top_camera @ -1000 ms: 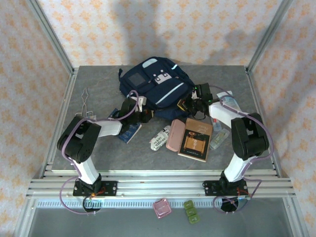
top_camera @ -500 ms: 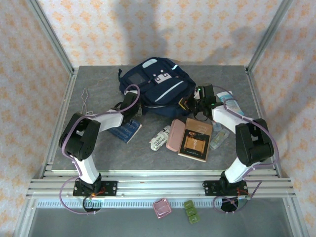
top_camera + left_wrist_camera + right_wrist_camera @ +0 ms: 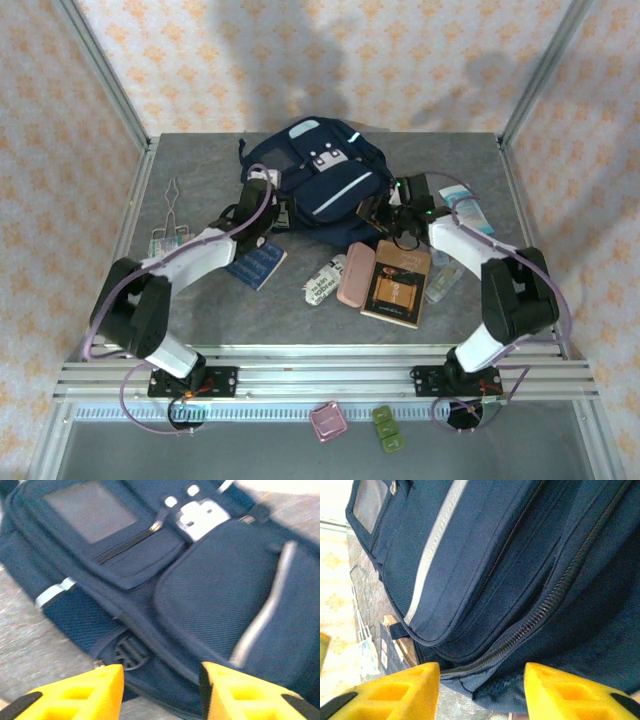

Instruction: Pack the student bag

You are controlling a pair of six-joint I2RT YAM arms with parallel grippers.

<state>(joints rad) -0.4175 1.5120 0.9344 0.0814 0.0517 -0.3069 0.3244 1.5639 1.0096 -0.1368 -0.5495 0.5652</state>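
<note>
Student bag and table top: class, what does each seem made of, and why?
Student bag: matte navy woven fabric, probably nylon or polyester; ribbed weave shows close up. Its stripes: smoother light grey tape. Table: mottled grey, stone-look sheet; true material unclear.

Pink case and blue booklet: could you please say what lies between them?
A white, black-printed packet lies between them on the table, in the top external view.

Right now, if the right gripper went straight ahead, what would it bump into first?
Probably the student bag. The right gripper points at its side with jaws apart, near the zipper. I can't tell how close it is.
</note>
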